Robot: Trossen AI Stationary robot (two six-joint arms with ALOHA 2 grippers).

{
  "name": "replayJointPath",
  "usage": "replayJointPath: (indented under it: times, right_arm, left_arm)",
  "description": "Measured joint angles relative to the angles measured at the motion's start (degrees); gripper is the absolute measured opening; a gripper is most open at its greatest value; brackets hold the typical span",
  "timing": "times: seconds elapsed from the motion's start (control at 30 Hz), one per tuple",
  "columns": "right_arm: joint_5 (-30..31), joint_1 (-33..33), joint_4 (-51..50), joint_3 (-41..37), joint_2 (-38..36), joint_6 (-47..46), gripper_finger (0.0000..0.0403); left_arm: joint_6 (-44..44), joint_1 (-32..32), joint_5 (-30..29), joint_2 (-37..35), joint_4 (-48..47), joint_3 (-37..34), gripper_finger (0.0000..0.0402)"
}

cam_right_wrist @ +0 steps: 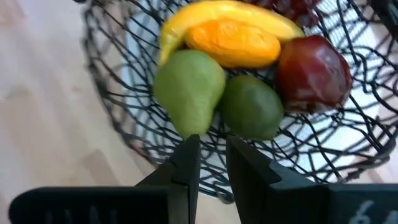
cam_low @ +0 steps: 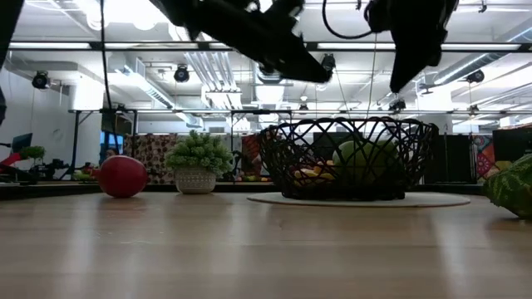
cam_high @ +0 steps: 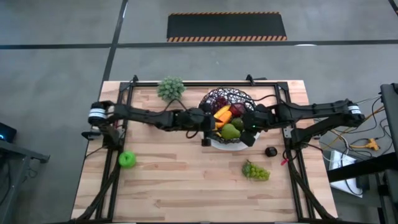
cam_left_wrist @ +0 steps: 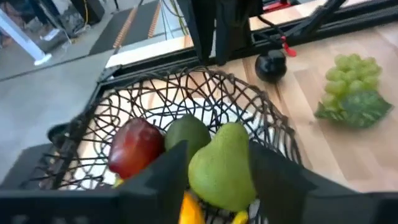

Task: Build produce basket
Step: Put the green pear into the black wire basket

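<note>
The black wire basket (cam_high: 219,95) stands on its white plate (cam_high: 219,145) at the table's middle far side. It holds a green pear (cam_left_wrist: 221,171), an avocado (cam_right_wrist: 252,106), a red apple (cam_right_wrist: 314,71), a banana (cam_right_wrist: 230,14), an orange carrot (cam_right_wrist: 233,40) and purple grapes. Green grapes (cam_high: 255,170) and an apple (cam_high: 127,159) lie on the table. My left gripper (cam_left_wrist: 219,151) is open above the basket's left side, its fingers well above the fruit. My right gripper (cam_right_wrist: 211,146) hovers over the basket's near right rim, its fingers a narrow gap apart.
A grey-green potted plant (cam_high: 171,88) stands left of the basket near the far edge. A small black object (cam_high: 270,151) lies right of the plate. Black frame rails run along the table's left, right and far sides. Bare wood stretches along the near half.
</note>
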State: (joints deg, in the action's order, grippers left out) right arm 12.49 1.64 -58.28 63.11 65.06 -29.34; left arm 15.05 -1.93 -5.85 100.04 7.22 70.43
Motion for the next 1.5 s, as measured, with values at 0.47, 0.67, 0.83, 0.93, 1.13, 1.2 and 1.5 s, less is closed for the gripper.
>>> replayJointPath:
  times: [0.47,0.67,0.83,0.93,1.13,1.2,1.5]
  right_arm:
    - [-2.2,-5.8,4.1,-8.5,0.0,0.3,0.0065]
    - [-7.3,-8.7,11.5,-12.1,0.3,2.3,0.0065]
    - [-10.0,-10.7,14.3,-14.6,0.4,2.8,0.0065]
    - [-10.0,-11.5,14.3,-15.8,0.4,2.8,0.0065]
    - [-10.0,-12.2,15.6,-17.0,0.4,2.8,0.0065]
    - [-10.1,-12.2,16.2,-17.1,0.4,3.0,0.0065]
    - [-10.2,-12.2,17.8,-17.2,0.4,2.9,0.0065]
  left_arm:
    - [-7.3,-1.5,2.8,10.4,2.2,6.2,0.0002]
    - [-7.8,-2.4,2.8,12.7,3.9,6.2,0.0001]
    - [-8.7,-3.0,3.2,14.1,5.1,6.1,0.0001]
    - [-8.7,-3.3,3.2,14.1,5.8,6.1,0.0001]
    - [-8.9,-3.8,3.2,14.1,6.0,5.8,0.0001]
    - [-9.1,-3.7,3.2,14.1,6.2,5.8,0.0001]
    - [-10.3,-3.7,4.1,14.2,7.2,4.9,0.0001]
